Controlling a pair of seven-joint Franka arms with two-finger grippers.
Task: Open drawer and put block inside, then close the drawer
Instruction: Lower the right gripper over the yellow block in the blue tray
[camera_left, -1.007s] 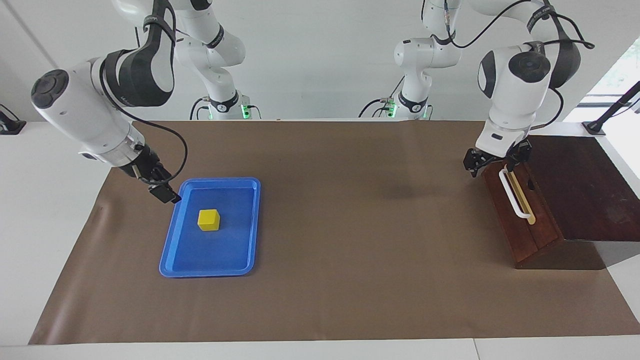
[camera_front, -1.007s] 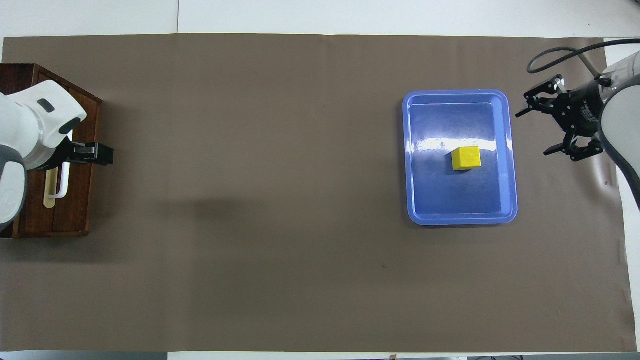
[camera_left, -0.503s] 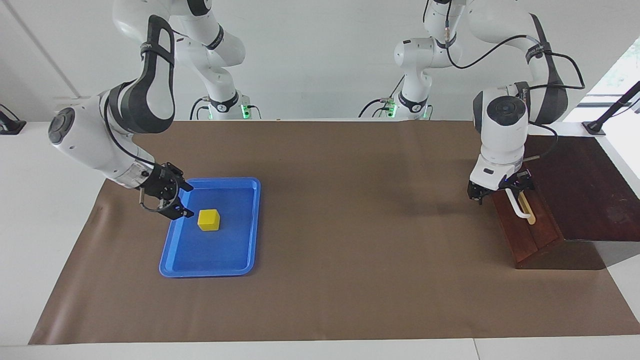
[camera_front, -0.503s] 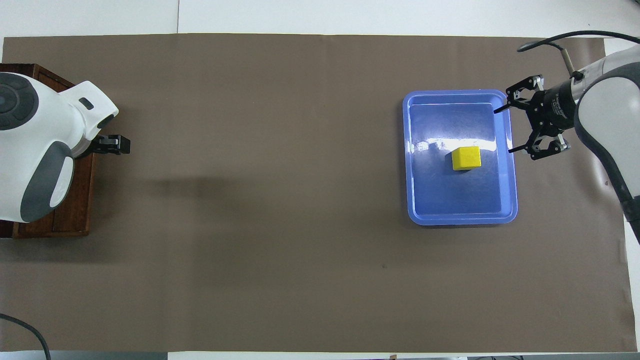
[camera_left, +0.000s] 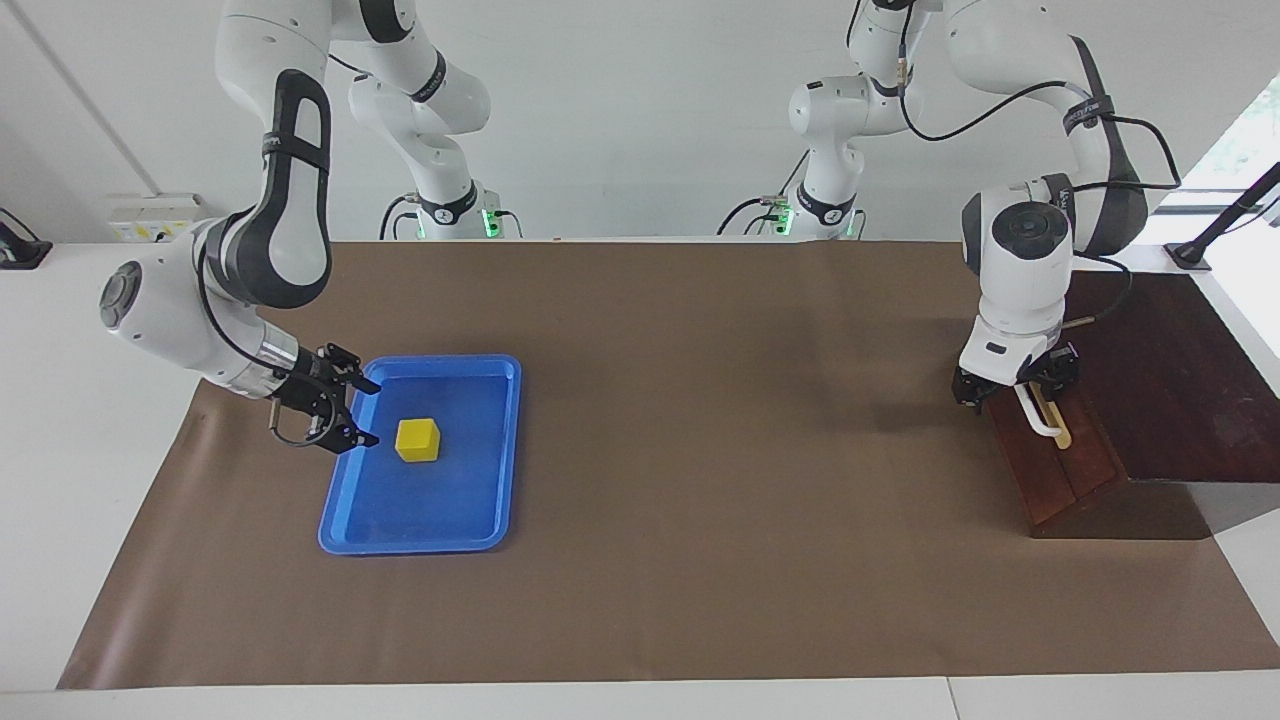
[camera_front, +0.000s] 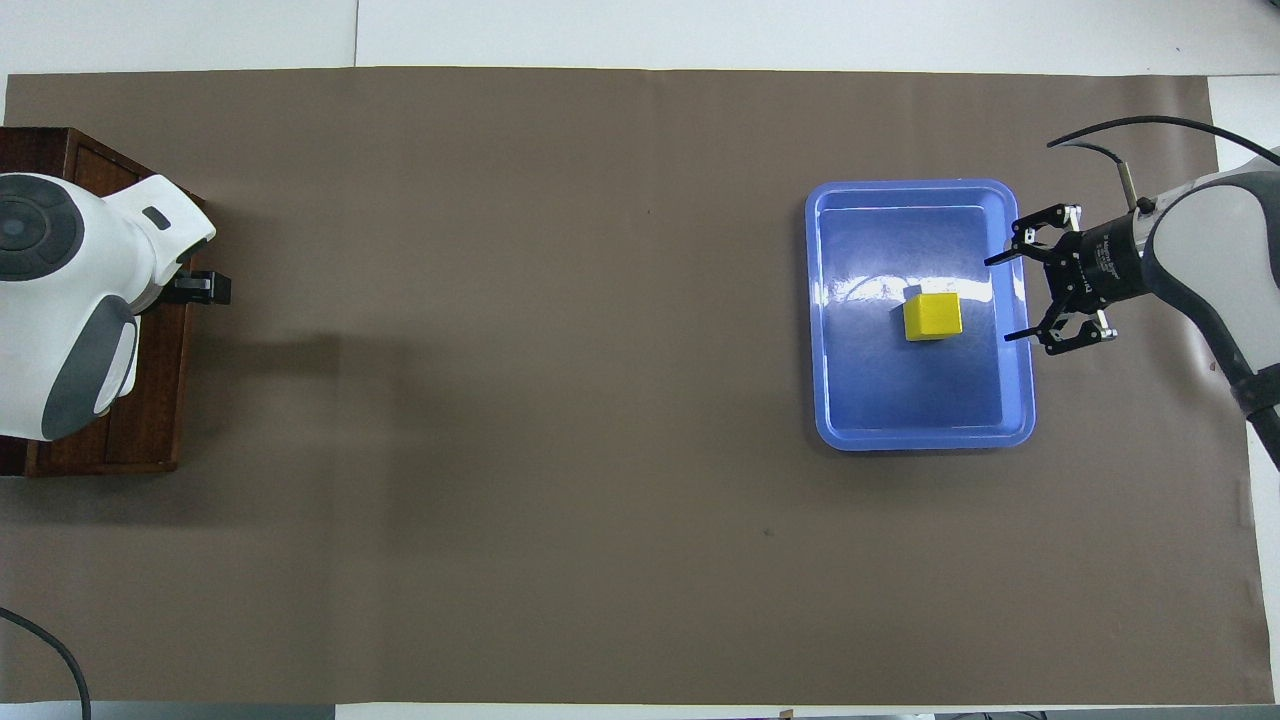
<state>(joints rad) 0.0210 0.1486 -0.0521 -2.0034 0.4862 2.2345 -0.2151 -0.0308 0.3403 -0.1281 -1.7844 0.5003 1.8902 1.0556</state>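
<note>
A: While the drawer (camera_left: 1045, 455) sits shut in its cabinet at the left arm's end of the tabletop (camera_left: 700, 420), what is on the list?

B: Item one: the block (camera_left: 418, 440), a small yellow cube, lying in the blue tray (camera_left: 345, 525) at the right arm's end. Item two: the right gripper (camera_left: 363, 413), low over the tray's edge, jaws spread wide and empty. Item three: the left gripper (camera_left: 1015, 385), down at the drawer's white handle (camera_left: 1040, 418).

A: State of the left jaws?

B: They look parted about the handle end nearest the robots, not clamped on it; the wrist hides most of them from above.

A: Which relation governs the coming move?

B: For the block: it lies just beside the right jaws, toward the middle of the tabletop from them, and roughly level with the gap between the two fingertips. A cube has no long axis to speak of, so any pair of flat faces will likely serve. The right arm is by far the nearer; the left is well apart from it.

A: And the handle?

B: Its bar runs along the drawer front, nearer-to-farther from the robots. My reading is that the jaws must close across that bar before pulling toward the tabletop's middle.
</note>
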